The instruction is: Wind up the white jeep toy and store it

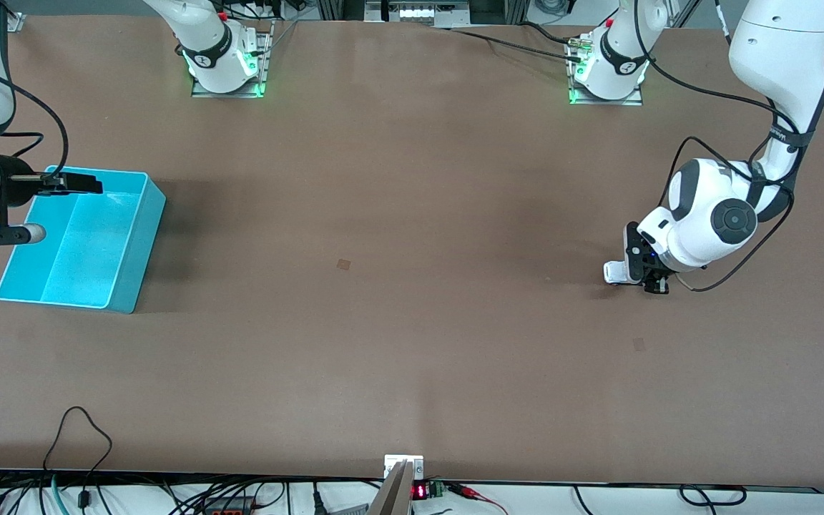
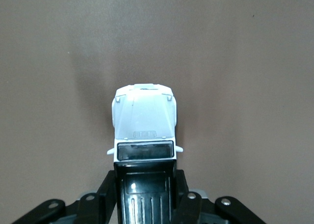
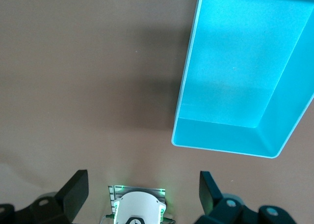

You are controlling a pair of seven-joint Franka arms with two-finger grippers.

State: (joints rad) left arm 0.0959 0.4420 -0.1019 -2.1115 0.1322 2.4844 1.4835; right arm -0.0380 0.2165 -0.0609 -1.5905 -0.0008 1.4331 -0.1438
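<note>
The left end effector (image 1: 642,279) pinches the white jeep toy (image 2: 144,128) low on the bench (image 1: 398,286). The right end effector (image 1: 72,182) waits, fingers spread, over the turquoise bin (image 1: 126,265).
</note>
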